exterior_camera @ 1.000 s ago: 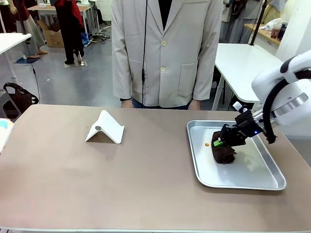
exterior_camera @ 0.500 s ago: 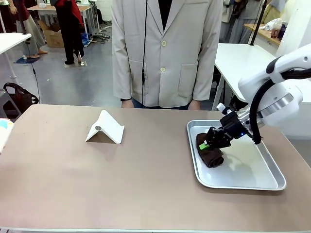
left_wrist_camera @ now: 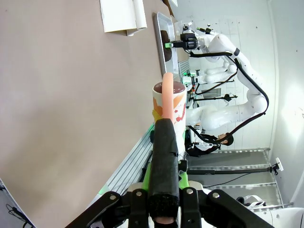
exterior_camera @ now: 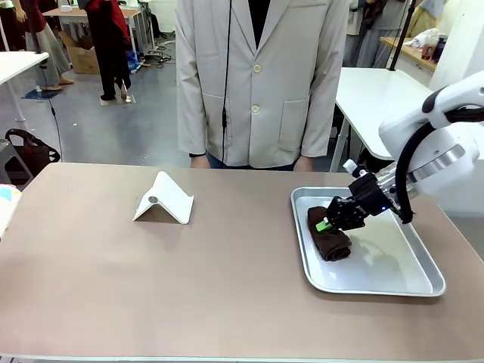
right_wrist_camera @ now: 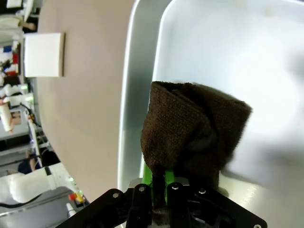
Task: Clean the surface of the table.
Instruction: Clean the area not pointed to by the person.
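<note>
Wiping stage: right end effector clenched on the cloth in the 3 o'clock tray — next, I'd guess, keep wiping the tray.

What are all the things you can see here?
table: one, brown, across the view.
tray: one, silver, table's right side.
cloth: one, dark brown, in the tray.
stand: one, white, folded, left of middle.
cup: one, white with orange pattern, near the table's edge.
cup handle: one, pink, in the left gripper.
person: one, pale jacket, far side.
right gripper: black, holding the cloth.
left gripper: black, holding the cup by its handle.
</note>
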`<state>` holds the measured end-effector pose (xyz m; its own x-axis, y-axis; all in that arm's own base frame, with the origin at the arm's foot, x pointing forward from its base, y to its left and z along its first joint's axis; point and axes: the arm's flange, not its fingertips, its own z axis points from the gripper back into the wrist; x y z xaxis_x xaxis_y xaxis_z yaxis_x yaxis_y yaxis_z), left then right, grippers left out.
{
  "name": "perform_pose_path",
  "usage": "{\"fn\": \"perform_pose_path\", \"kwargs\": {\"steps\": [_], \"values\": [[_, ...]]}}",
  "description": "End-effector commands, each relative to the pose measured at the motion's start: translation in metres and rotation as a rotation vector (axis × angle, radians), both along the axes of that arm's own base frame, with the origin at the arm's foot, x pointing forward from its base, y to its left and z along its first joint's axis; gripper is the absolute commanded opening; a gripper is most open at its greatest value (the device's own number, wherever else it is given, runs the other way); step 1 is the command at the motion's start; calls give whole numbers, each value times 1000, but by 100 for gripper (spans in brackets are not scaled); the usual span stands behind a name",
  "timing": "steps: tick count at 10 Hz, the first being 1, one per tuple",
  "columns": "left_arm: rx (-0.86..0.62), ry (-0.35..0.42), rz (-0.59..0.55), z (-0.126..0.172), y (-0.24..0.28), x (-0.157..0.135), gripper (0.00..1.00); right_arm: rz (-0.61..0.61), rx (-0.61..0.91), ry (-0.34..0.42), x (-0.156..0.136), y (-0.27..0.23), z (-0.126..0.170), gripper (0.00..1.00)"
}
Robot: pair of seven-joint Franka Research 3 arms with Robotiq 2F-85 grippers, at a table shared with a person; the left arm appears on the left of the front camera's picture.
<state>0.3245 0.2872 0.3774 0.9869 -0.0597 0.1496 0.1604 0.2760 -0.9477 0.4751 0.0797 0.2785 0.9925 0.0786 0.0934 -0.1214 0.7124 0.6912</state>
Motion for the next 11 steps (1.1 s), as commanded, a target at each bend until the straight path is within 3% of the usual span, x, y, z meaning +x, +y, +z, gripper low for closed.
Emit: {"fn": "perform_pose_path", "kwargs": {"steps": [1, 4, 7, 11], "values": [[1, 12, 5, 4, -2, -2, 22, -50, 57, -31, -2, -27, 8, 11], [1, 12, 5, 4, -2, -2, 22, -133, 150, -49, -12, -72, 21, 11], [1, 12, 5, 4, -2, -2, 22, -190, 334, -56, -26, -117, 35, 11], [1, 12, 5, 4, -2, -2, 22, -294, 707, -3, -73, -165, 69, 11]]}}
